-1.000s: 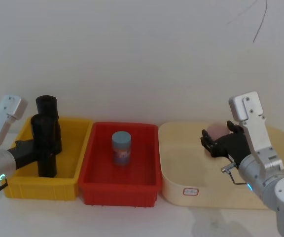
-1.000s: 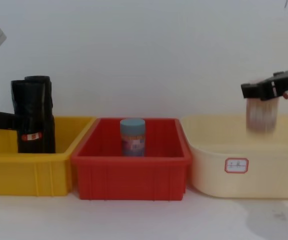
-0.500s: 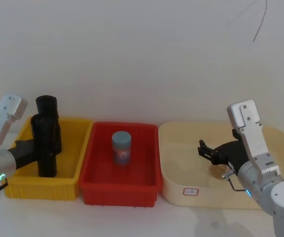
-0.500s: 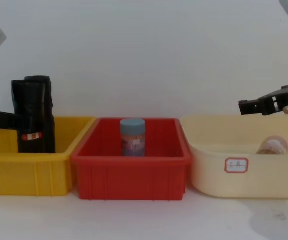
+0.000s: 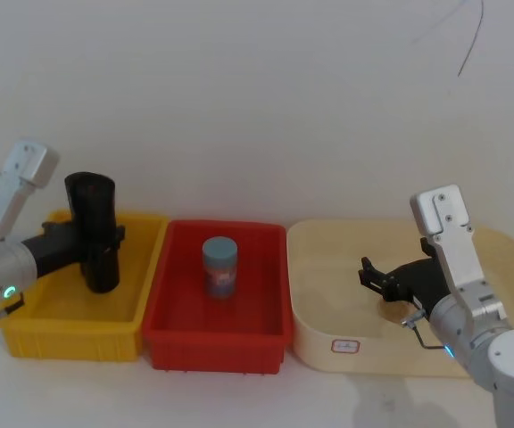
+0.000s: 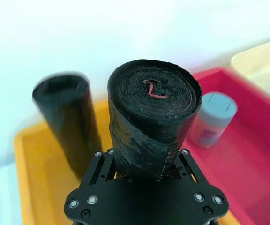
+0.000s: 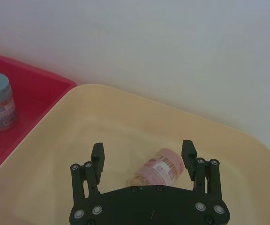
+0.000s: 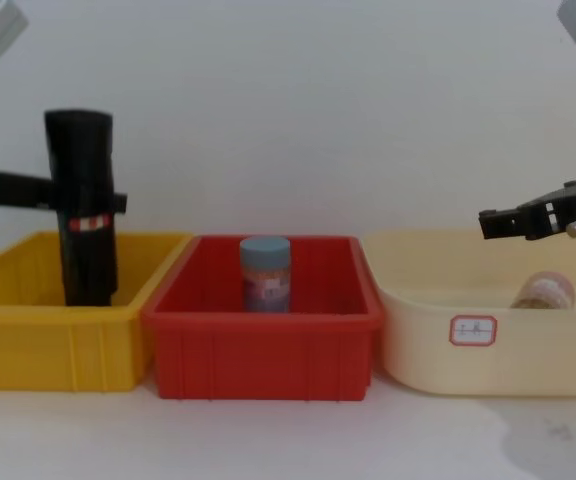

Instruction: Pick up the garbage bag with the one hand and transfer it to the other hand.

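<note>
So on the far left the left gripper (image 8: 88,202), the green-ringed one, has its black fingers clamped around the garbage bag (image 5: 95,234) and holds it upright over the yellow bin (image 5: 70,334), a boxy hard-plastic crate. The bag's a tight matte black cylinder of crinkly film, with the wound layers spiralling on its top end and a thin red-and-white label band (image 8: 90,222) just under the grip. A second black roll (image 6: 67,122) stands in the bin right beside it, blurry. From the chest the two merge, so I can't tell where the held one's bottom ends. Next is a glossy red bin (image 5: 217,343) with a stubby blue-lidded jar (image 5: 220,266) upright inside. Far right, a rounded cream tub (image 5: 328,312) holds a pinkish jar (image 7: 159,169) on its side, half hidden by the rim from the chest. The right gripper (image 7: 143,144) hovers over it, fingers spread apart, gripping nothing.
</note>
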Robot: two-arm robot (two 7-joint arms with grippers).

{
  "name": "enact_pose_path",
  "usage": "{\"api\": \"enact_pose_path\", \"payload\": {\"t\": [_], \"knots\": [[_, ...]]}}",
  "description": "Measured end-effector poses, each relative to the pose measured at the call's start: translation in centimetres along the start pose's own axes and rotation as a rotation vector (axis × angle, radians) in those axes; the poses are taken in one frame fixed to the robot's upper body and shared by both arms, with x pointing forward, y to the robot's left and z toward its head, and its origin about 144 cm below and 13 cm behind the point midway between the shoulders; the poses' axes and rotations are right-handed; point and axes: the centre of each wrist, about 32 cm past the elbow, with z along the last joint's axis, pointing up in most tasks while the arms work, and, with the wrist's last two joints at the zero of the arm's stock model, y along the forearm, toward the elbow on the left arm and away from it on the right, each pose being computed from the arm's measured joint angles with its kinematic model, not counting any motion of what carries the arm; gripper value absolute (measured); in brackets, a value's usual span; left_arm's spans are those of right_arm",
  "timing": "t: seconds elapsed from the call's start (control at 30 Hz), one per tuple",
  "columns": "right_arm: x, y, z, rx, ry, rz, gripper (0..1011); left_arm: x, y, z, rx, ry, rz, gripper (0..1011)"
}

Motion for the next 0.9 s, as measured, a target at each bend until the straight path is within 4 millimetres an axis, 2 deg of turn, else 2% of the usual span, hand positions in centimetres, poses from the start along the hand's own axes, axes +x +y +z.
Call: {"api": "enact_pose_path", "payload": {"t": [0.4,0.63,0.9], "knots": [[0.0,0.0,-0.1,-0.002,0.0,0.001,1001,0.9,-0.3,3.6,-0.096,-0.069,-0.135,413],[0.0,-0.7,0.0,0.041,-0.016,0.035,1001,1.5,-0.5,5.6,-0.14,-0.097,-0.245,413],[0.0,-1.8,0.2,0.12,-0.041,0.108,1001,2.2,-1.2,7.0,-0.161,-0.109,-0.376,413]]}}
